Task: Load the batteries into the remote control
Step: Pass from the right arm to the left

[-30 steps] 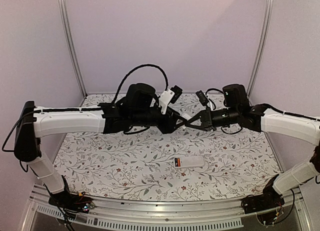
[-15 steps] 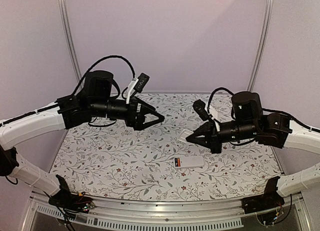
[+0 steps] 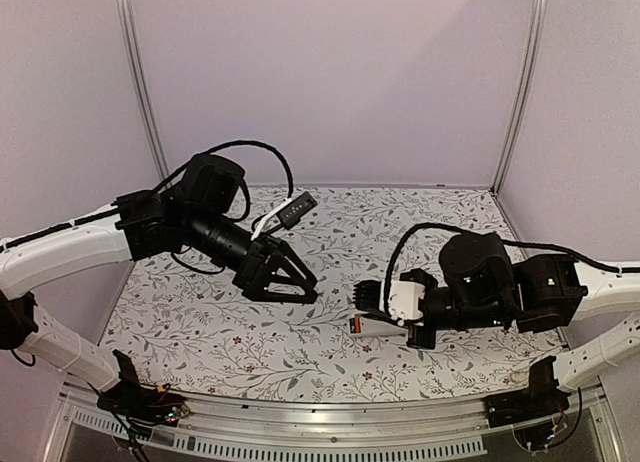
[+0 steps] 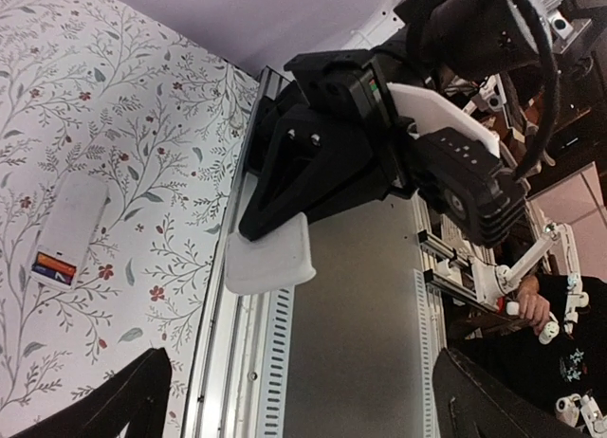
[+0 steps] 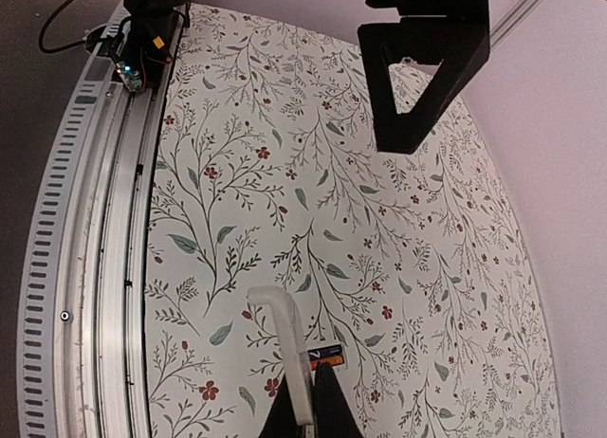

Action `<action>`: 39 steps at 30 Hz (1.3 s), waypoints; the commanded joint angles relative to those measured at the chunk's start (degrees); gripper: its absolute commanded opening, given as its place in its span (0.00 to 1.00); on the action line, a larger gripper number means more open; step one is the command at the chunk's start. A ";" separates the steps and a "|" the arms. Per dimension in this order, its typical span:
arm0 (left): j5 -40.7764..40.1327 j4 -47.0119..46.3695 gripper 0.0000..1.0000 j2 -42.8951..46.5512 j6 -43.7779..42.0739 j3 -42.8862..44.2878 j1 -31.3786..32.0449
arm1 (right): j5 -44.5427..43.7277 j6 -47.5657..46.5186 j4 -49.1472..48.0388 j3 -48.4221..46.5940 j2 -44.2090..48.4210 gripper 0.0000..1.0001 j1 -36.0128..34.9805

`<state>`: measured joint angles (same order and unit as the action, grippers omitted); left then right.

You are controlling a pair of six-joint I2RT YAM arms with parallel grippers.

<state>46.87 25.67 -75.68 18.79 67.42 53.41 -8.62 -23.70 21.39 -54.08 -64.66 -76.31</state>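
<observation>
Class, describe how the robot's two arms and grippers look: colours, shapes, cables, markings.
The left arm and right arm have smooth white shells linked by chunky black joints. The left gripper and right gripper are black, each with two tapered, wedge-shaped fingers. A black cable loops over the left wrist, another over the right. No markings are readable.

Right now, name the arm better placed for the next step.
Right. The right gripper is shut on a white plate, likely the cover, well clear of the remote; the left gripper is open, empty and farther away.
</observation>
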 commanded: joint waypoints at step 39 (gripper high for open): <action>6.72 9.44 0.52 -17.12 -6.15 11.45 6.63 | -8.58 -11.45 -0.64 -4.07 -3.10 0.00 -6.02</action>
<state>52.40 32.62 -92.01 14.04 77.41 59.24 -15.92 -34.74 21.52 -57.39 -67.68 -81.76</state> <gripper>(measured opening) 0.550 0.008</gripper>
